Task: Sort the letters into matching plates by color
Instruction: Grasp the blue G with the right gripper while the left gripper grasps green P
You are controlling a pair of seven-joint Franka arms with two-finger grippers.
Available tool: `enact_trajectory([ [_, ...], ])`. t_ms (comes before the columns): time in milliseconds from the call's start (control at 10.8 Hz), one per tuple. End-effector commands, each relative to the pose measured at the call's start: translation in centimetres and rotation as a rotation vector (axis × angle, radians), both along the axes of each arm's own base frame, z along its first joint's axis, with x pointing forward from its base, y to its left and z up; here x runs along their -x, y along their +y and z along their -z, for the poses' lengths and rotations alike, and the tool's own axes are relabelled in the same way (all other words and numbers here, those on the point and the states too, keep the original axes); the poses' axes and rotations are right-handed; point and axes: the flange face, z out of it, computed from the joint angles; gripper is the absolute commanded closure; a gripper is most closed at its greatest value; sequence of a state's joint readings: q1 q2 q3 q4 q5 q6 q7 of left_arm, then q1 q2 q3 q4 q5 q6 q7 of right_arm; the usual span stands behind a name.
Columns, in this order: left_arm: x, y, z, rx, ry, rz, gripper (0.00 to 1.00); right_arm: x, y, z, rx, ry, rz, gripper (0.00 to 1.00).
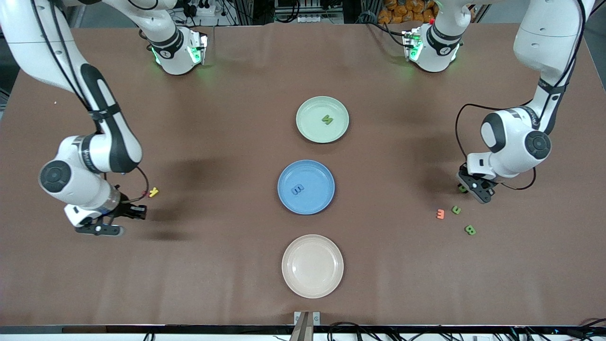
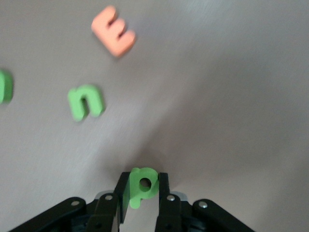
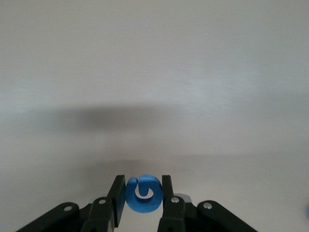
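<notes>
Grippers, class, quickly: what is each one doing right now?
Left gripper: fingers shut on a green letter, over the table near the loose letters.
Right gripper: fingers shut on a blue letter, over the table's right-arm end.

Green letter (image 2: pixel 143 186), blue letter (image 3: pixel 143 194), orange letter (image 2: pixel 114 31) (plain brown table (image 1: pixel 189 265)).

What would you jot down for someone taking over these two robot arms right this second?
Left gripper: shut on a green letter, low over the table at the left arm's end.
Right gripper: shut on a blue letter, at the right arm's end.
Done: one green letter in the green plate, one blue letter in the blue plate.
Left: deliver both held letters, then the two green letters beside the orange letter.
</notes>
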State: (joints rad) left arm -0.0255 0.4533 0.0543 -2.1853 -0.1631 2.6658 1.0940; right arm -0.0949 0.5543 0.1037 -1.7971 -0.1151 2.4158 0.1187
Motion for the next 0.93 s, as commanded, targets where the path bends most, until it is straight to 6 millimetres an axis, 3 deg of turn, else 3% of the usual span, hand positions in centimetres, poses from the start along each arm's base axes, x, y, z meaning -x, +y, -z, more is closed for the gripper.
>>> enact_trajectory([
  [0,0.0,-4.8,-2.7,0.040,0.023,-0.073,1.00,-0.5,7.8,-1.4,-0.012,-0.011,-0.115,0.82],
  [555,0.0,-13.7,-6.9,-0.005,0.100,-0.185,1.00,0.8,24.9,-3.8,-0.055,-0.056,-0.342,0.82],
  [833,1.7,-20.8,-8.6,-0.022,0.146,-0.313,1.00,2.9,33.7,-2.9,-0.090,-0.061,-0.458,0.82],
])
